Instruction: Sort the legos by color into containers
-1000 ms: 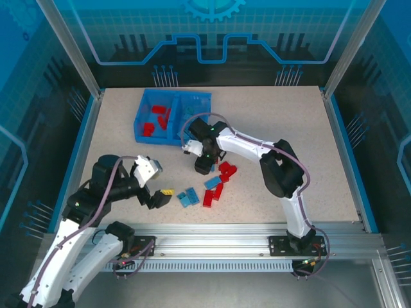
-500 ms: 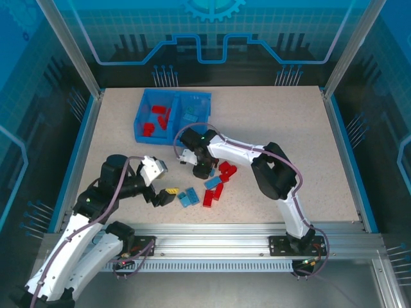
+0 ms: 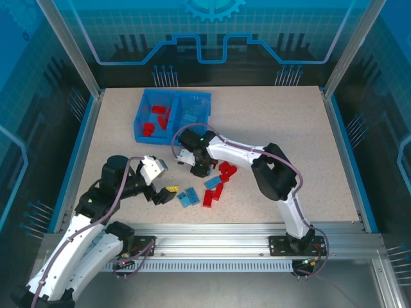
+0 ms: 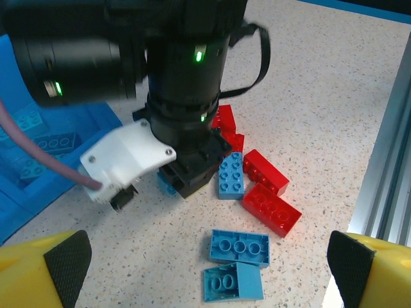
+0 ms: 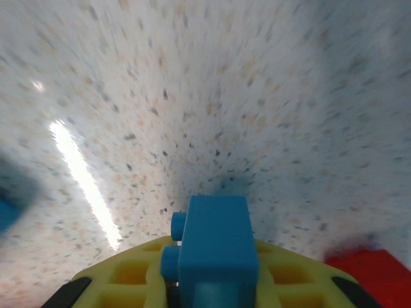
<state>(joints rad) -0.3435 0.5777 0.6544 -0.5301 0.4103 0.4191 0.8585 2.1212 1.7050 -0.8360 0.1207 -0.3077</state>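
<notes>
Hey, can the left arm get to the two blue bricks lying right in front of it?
Probably yes. The left hand is open, and the two blue bricks lie uncovered just ahead of it. The right hand sits farther back, not between them.

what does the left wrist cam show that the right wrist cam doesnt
Left wrist view: the right gripper seen from outside, down on the table. Loose red bricks and blue bricks lie beside it. To the left is the blue tray with light blue bricks inside. The left gripper is wide open. Right wrist view: a close look at one light blue brick clamped between its yellow fingers. Both: the speckled table and red bricks next to the right gripper.
</notes>
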